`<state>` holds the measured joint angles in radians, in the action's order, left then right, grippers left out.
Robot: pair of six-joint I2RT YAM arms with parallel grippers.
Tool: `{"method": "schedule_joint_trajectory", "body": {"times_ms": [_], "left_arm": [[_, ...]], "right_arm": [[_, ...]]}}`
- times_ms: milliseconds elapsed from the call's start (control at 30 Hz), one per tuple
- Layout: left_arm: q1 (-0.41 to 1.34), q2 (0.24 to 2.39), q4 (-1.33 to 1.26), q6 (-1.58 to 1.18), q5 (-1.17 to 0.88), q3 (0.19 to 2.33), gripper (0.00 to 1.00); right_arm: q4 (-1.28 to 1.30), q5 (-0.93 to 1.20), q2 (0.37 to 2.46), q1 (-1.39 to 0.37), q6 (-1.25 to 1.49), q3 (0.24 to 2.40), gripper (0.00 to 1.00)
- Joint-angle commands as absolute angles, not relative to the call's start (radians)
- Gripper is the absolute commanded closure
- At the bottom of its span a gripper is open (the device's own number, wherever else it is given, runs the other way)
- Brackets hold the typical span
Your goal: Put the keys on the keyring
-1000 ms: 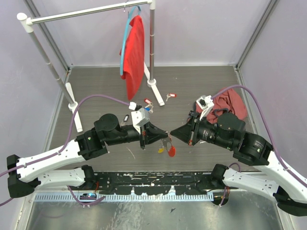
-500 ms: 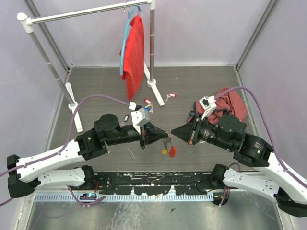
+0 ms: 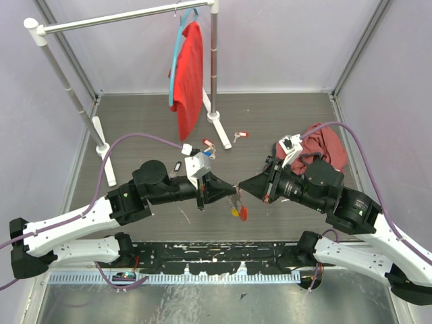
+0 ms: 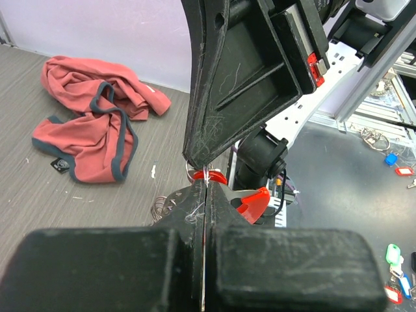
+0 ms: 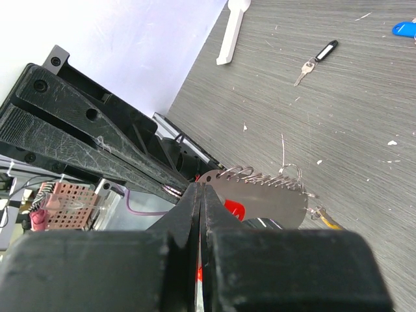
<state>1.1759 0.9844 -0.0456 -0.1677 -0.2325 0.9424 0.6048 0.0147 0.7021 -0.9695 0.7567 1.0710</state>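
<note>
Dangling at six o'clock, the silvery-chain, red-plastic keyring [image 3: 241, 213] sits clamped in left jaws, right jaws together: tension the loop gently.

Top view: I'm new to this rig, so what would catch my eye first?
The left gripper and right gripper meet tip to tip mid-table, both shut, the keyring dangling from them. Behind, a red shirt hangs on a rack; loose keys lie near its foot.
</note>
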Motion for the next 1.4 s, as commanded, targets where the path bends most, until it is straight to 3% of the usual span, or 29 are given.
{"method": "schedule_joint_trajectory", "body": {"times_ms": [0,133,333,733,900,1133,1367], "left_arm": [[1.180,0.976,-0.110,-0.166,-0.255,0.960,1.00],[1.179,0.977,-0.109,-0.166,-0.245,0.957,1.00],[1.179,0.976,-0.070,-0.146,-0.184,0.962,1.00],[1.178,1.011,0.147,-0.073,-0.010,1.022,1.00],[1.177,1.046,0.320,-0.046,0.102,1.074,1.00],[1.132,1.198,0.643,-0.029,0.193,1.244,1.00],[1.071,1.422,0.665,0.006,0.095,1.315,1.00]], "right_arm": [[0.551,-0.016,0.709,-0.970,0.763,1.075,0.99],[0.544,-0.011,0.702,-0.970,0.767,1.072,0.97],[0.555,-0.036,0.678,-0.970,0.758,1.075,0.71],[0.644,-0.195,0.605,-0.971,0.634,1.117,0.41],[0.695,-0.285,0.598,-0.971,0.620,1.121,0.23],[0.739,-0.343,0.602,-0.971,0.626,1.132,0.13],[0.772,-0.354,0.601,-0.970,0.638,1.137,0.05]]}}
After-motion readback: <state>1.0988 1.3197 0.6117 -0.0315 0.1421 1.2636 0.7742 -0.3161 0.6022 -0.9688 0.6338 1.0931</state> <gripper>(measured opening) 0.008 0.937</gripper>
